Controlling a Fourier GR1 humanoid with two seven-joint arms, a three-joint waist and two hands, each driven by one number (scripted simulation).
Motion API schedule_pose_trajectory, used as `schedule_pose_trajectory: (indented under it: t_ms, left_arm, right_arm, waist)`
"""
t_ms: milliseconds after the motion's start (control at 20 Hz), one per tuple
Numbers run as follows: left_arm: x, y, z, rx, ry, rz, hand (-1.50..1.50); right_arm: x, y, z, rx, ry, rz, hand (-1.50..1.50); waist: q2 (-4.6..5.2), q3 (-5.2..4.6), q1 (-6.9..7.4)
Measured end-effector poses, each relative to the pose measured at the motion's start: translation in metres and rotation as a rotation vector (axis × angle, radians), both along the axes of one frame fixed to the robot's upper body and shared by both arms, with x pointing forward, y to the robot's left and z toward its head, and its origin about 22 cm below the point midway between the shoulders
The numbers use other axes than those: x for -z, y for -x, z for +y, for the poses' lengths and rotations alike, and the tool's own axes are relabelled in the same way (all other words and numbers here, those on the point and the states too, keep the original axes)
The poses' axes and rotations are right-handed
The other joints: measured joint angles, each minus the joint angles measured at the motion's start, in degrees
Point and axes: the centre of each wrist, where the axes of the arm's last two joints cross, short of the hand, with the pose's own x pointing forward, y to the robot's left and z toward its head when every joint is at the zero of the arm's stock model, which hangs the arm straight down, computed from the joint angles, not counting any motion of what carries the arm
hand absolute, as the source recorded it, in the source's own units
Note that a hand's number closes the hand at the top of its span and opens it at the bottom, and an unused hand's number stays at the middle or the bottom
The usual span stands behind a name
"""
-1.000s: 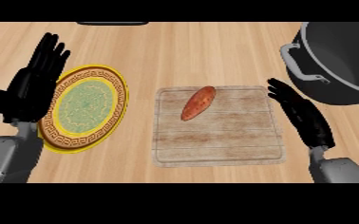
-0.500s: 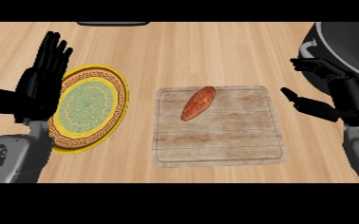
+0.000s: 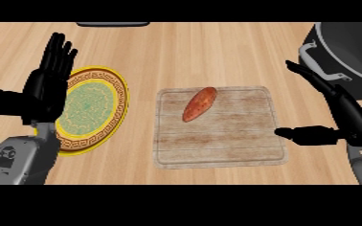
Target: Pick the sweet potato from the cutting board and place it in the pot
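Motion belongs mostly to the right hand [image 3: 345,116]. A second ago it stood flat beside the right edge of the cutting board [image 3: 226,141], then it swung out toward the pot [image 3: 344,43]. Now it is rolled, so the thumb points left at the board's right edge and the fingers stretch up toward the pot's handle. Thumb and fingers are spread wide apart and hold nothing.

The sweet potato [image 3: 200,104] has not shifted. It lies tilted on the upper left part of the board, well apart from that hand.

The left hand [image 3: 48,86] is open, fingers up, at the view's left by the patterned plate [image 3: 106,124].

The turn looks like an opening for a grasp. The pick itself is not yet begun, and the hand must first cross the board.
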Motion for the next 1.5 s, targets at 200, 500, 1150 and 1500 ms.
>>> schedule_pose_trajectory:
  t_ms: [200, 500, 1150, 1500]
  left_arm:
    - [0.002, 0.001, -0.002, 0.005, -0.003, 0.006, 0.0]
    - [0.005, 0.001, 0.002, 0.005, -0.006, 0.002, 0.0]
    - [0.002, 0.002, 0.006, 0.009, -0.002, 0.005, 0.0]
    - [0.006, 0.003, -0.003, 0.009, 0.001, 0.002, 0.0]
  right_arm:
    - [-0.022, -0.002, 0.016, -0.027, 0.159, 0.087, -1.5]
    - [-0.044, -0.01, 0.062, -0.049, 0.293, 0.189, -1.5]
    - [-0.021, -0.024, 0.13, -0.043, 0.389, 0.394, -1.5]
    - [0.001, -0.028, 0.149, -0.067, 0.391, 0.372, -1.5]
  waist:
    - [0.0, -0.03, 0.26]
    - [0.07, -0.03, 0.55]
    - [0.12, 0.03, 0.46]
    - [0.13, 0.05, 0.43]
